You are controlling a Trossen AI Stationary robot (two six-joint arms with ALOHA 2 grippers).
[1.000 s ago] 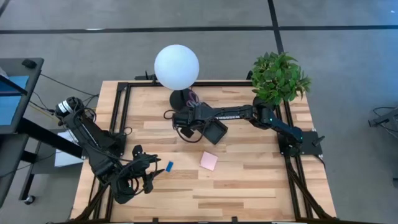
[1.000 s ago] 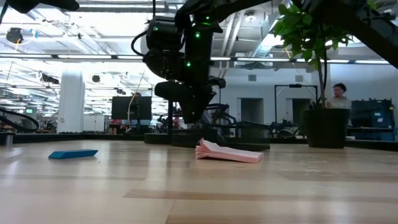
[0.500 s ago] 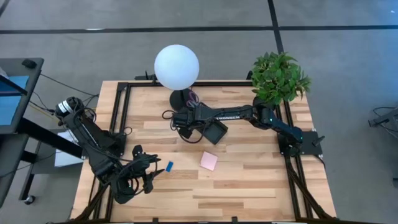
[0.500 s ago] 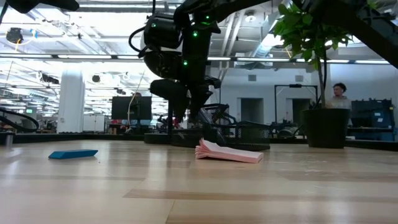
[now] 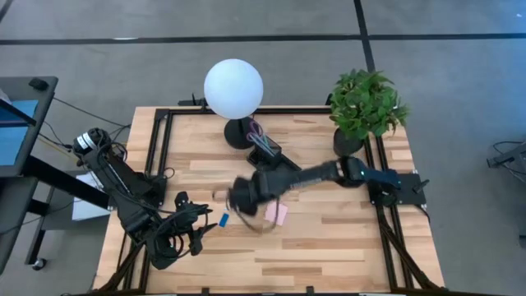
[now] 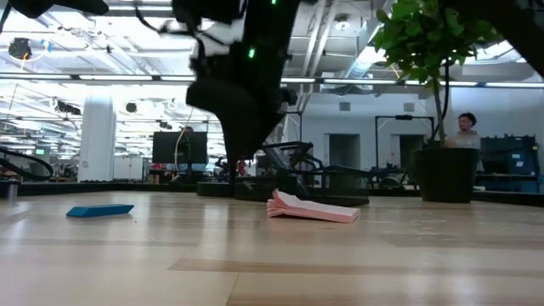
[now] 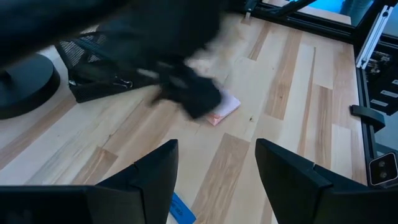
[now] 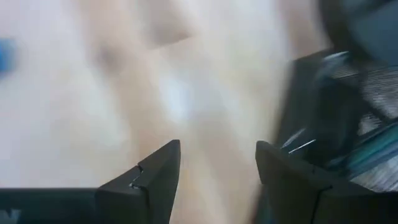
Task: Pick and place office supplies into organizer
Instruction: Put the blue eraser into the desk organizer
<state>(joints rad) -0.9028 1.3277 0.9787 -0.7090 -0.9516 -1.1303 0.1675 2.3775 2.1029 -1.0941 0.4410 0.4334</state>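
Though blurred, right tool [image 5: 244, 197] seemingly wide and empty, just beside pink sticky-note pad [image 5: 278, 213].

We see the black organizer [image 5: 267, 153] upright on the table, beside the lamp base, with pens standing in it. The pink sticky-note pad [image 5: 279, 214] lies flat mid-table, its leaves slightly fanned. A small blue block [image 5: 223, 219] lies flat, apart from the pad.

Right gripper [image 5: 244, 197] reaches over mid-table, jaws apart and empty; left gripper [image 5: 200, 226] rests open near the front-left corner.
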